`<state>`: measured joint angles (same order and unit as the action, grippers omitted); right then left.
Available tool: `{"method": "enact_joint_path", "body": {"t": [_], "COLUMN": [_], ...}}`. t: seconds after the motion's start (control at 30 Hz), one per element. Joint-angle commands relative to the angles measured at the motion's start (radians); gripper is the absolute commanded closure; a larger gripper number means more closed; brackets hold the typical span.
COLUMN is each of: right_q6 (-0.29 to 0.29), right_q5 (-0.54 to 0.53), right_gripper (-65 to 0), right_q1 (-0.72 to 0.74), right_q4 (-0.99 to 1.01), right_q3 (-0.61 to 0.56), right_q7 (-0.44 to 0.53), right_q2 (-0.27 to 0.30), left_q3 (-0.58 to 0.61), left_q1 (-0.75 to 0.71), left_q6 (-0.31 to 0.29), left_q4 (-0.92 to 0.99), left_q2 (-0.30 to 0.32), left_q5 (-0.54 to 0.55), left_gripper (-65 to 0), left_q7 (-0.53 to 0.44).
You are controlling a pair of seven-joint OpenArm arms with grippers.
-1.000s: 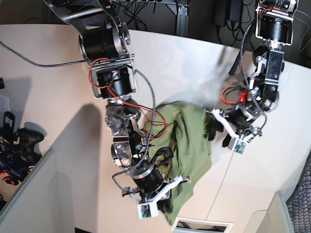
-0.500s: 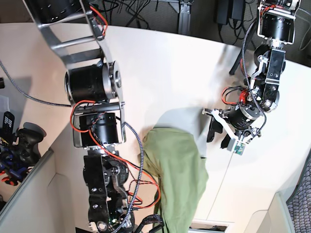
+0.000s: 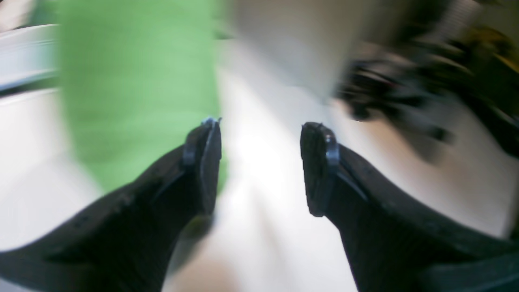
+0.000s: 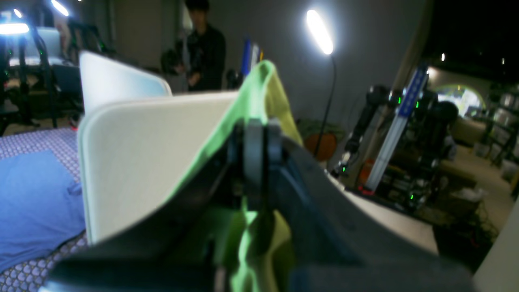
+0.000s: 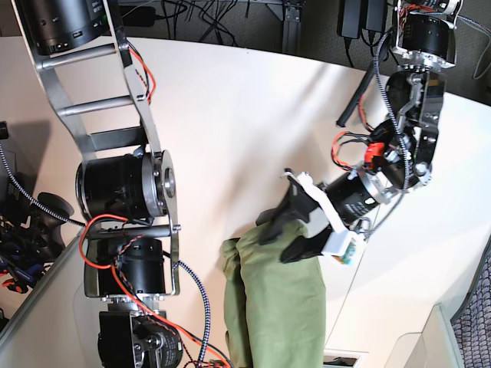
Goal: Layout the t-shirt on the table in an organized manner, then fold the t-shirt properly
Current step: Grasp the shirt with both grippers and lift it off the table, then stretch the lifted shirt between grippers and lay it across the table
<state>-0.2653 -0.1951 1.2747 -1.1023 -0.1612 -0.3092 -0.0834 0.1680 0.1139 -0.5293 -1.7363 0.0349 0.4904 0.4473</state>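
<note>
My right hand (image 4: pixel 254 162) pinches the olive-green cotton t-shirt (image 5: pixel 276 307) above the white bench (image 5: pixel 230 123); my left hand (image 5: pixel 285 231) gapes empty beside its lower part.

Base looks down from overhead; both wrist views share the t-shirt (image 5: pixel 276 307).

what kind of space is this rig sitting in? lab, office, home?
Most likely a robotics lab or shared workshop. The right wrist view shows more robot arms and lit equipment racks behind the rig, plus a person standing by a lamp. Bundled cables hang behind the white table.
</note>
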Motion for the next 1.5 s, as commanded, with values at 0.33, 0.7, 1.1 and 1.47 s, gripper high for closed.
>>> {"method": "enact_joint_path", "body": {"t": [0.33, 0.7, 1.1, 1.47], "right_q6": [-0.009, -0.038, -0.038, -0.039], "right_q5": [-0.080, -0.119, -0.101, -0.158], "right_gripper": [0.0, 0.0, 0.0, 0.0], "right_q1": [0.031, 0.031, 0.031, 0.031], "right_q4": [-0.011, -0.011, -0.011, -0.003], "right_q3": [0.004, 0.004, 0.005, 0.005], "right_q7": [-0.118, -0.137, -0.159, -0.234], "right_q2": [0.001, 0.000, 0.113, 0.293], "left_q3": [0.139, 0.069, -0.045, -0.045], "left_q1": [0.204, 0.439, 0.534, 0.621], "left_q6": [0.142, 0.164, 0.233, 0.283], "left_q4": [0.239, 0.672, 0.906, 0.906], "left_q2": [-0.152, -0.154, 0.048, 0.291], "left_q5": [-0.222, -0.248, -0.338, -0.344], "left_gripper": [-34.9, -34.9, -34.9, -34.9], "left_q7": [-0.194, -0.358, -0.423, -0.419]}}
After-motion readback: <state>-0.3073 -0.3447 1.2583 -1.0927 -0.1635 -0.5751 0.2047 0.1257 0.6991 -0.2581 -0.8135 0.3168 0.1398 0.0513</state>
